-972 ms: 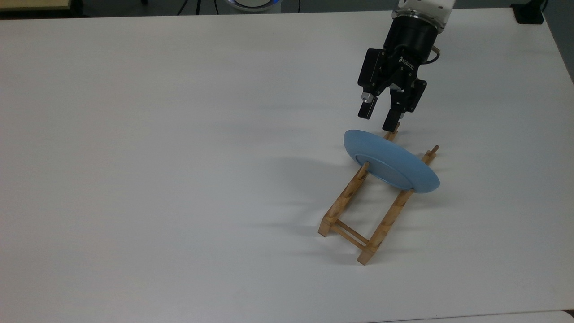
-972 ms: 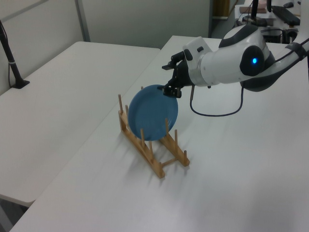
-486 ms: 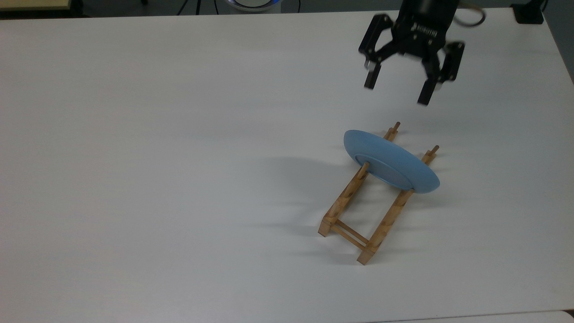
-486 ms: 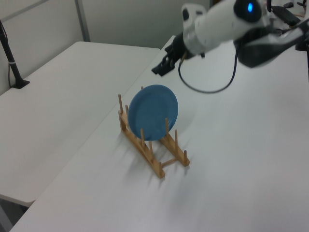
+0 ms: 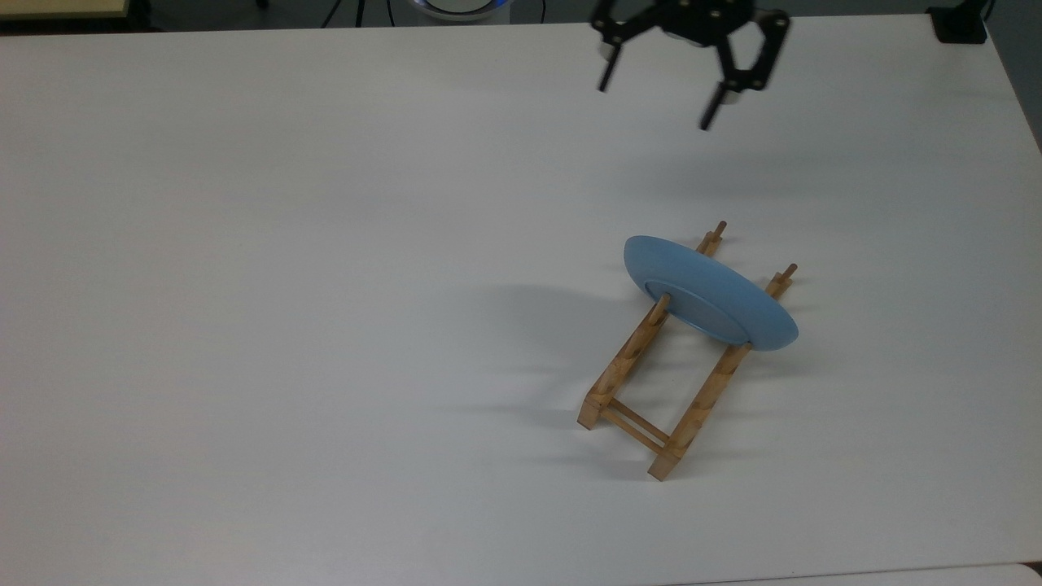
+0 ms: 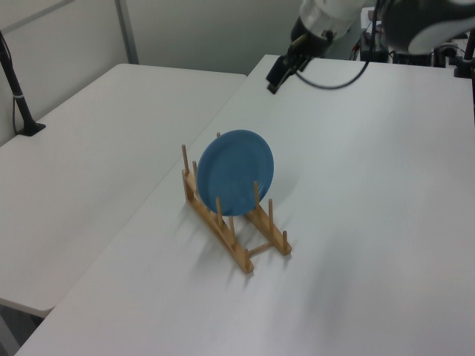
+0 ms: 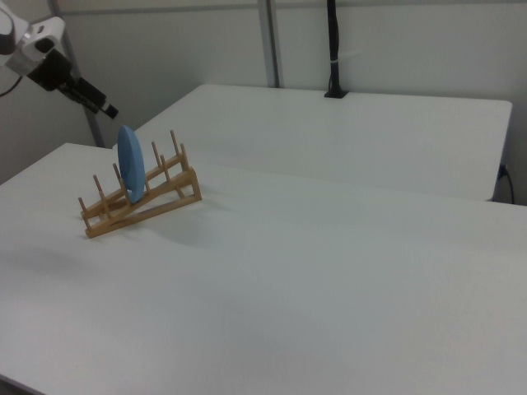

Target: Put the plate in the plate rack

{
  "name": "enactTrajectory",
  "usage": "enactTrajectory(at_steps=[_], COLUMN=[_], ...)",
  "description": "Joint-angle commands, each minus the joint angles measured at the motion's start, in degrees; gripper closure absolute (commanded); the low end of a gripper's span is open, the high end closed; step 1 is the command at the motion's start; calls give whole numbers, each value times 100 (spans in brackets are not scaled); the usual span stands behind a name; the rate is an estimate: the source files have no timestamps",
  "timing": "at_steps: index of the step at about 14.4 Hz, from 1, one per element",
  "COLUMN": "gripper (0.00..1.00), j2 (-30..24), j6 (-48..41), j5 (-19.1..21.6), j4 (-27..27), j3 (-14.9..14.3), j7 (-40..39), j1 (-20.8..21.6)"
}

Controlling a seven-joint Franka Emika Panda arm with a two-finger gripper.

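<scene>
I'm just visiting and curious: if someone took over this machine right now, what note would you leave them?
End effector: open, holding nothing, raised above the white table and well away from the rack.
Plate: standing on edge in the plate rack, between its pegs, near the middle.
Done: plate appears placed and released.
Left: probably nothing beyond checking that the plate sits steady.

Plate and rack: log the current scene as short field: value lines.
plate: light blue, standing on edge in the rack, between pegs
plate rack: light-brown wood, on the white table
plate contact: rack only, free of the gripper
gripper: open, empty, raised well clear of the plate
task state: plate appears placed
</scene>
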Motion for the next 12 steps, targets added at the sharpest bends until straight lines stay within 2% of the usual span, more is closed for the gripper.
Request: enactTrajectory(at_steps=[1,3,4,7,9,10,12], gripper=[0,0,0,0,0,0,0], j2=[-516,-850,-999,-1290,-1360,-1370,-1361], j6=[-809,-1240,-1486,-2031,-2243,-2244,-2174], j5=[1574,2331,2587,3106,3283,3292,3310], j4=[12,20,20,12,-32,-50,-172], j3=[-692,-1210,-1482,-2195,-2565,-2662,-2943], j7=[-938,-1335,-1485,-1951,-2223,-2433,-3257], j1=[-68,-60,-42,-33,-33,-77,-95])
